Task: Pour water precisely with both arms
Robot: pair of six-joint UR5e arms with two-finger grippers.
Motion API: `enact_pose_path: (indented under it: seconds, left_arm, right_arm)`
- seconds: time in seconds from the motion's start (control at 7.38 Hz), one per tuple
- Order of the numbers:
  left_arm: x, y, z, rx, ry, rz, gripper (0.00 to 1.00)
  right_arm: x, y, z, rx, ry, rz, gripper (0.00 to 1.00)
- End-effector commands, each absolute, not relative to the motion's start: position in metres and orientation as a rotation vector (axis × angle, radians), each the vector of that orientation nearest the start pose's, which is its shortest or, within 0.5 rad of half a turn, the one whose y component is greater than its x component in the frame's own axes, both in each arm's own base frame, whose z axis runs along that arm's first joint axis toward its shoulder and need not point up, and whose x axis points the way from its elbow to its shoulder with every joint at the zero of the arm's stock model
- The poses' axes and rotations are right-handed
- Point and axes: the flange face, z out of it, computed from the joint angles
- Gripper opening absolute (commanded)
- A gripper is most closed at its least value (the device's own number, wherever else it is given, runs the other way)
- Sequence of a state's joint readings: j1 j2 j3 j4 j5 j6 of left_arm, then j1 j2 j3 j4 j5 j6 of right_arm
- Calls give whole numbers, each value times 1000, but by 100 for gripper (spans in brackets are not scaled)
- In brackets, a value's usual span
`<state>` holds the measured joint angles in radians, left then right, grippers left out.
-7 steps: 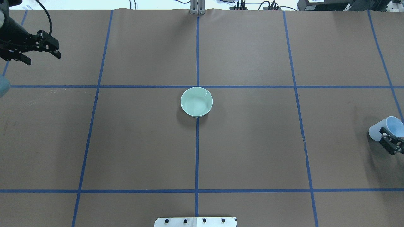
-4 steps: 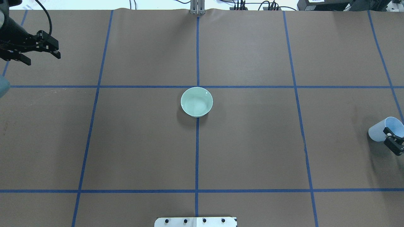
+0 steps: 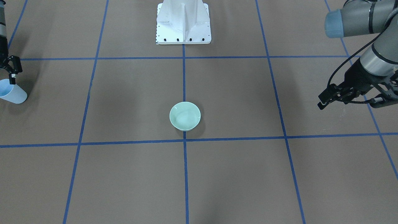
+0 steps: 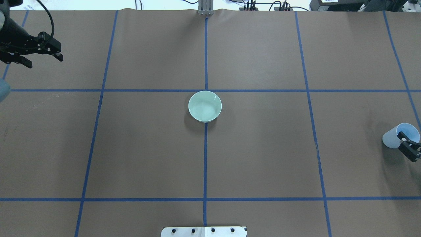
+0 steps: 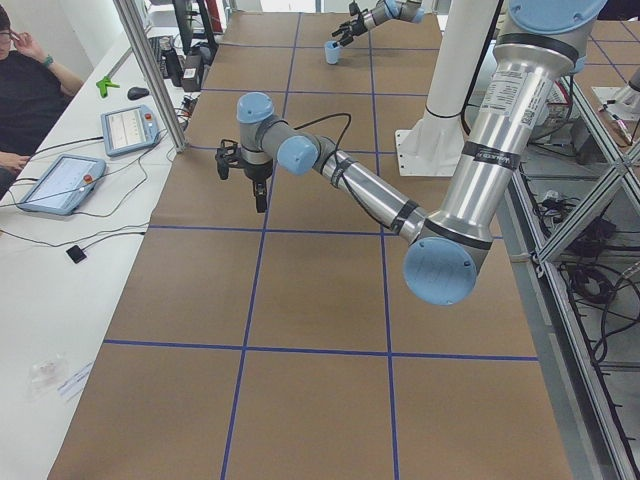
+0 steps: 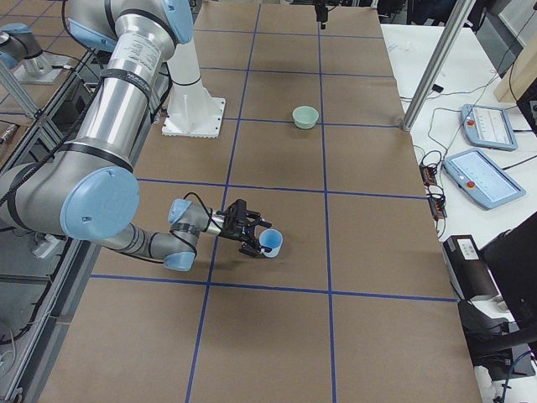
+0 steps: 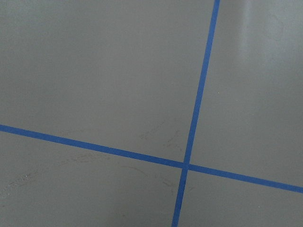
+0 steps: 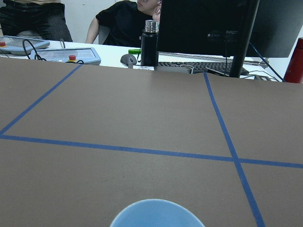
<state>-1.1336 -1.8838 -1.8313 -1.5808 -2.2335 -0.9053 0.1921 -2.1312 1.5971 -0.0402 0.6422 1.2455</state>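
Water is seen only as sheen in the bowl. Left end effector and right end effector are spread open; the cup, judged light, is best gripped mid-wall.

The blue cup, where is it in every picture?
Front-facing: cup at the far left edge.
Overhead: cup at the far right edge.
Exterior left: cup, tiny, at the top middle.
Exterior right: cup just below the middle.
Left wrist: not in it.
Right wrist: only the cup rim, at the bottom edge.
Shared landmark: the white base, seen in all four exterior views.
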Motion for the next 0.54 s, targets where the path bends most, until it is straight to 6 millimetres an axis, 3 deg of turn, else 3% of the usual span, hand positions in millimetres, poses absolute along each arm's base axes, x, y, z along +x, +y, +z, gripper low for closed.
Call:
enact_pose_path:
  seconds: [0.0, 0.27, 0.41]
  left_arm:
    - [184, -561, 359, 51, 864, -238, 100]
    - [190, -560, 349, 59, 877, -227, 100]
    - [201, -557, 346, 52, 881, -210, 100]
  right_arm:
    - [-178, -252, 646, 1068, -693, 320, 99]
    - [-179, -254, 621, 1047, -739, 306, 99]
    - [-168, -261, 613, 1049, -718, 274, 99]
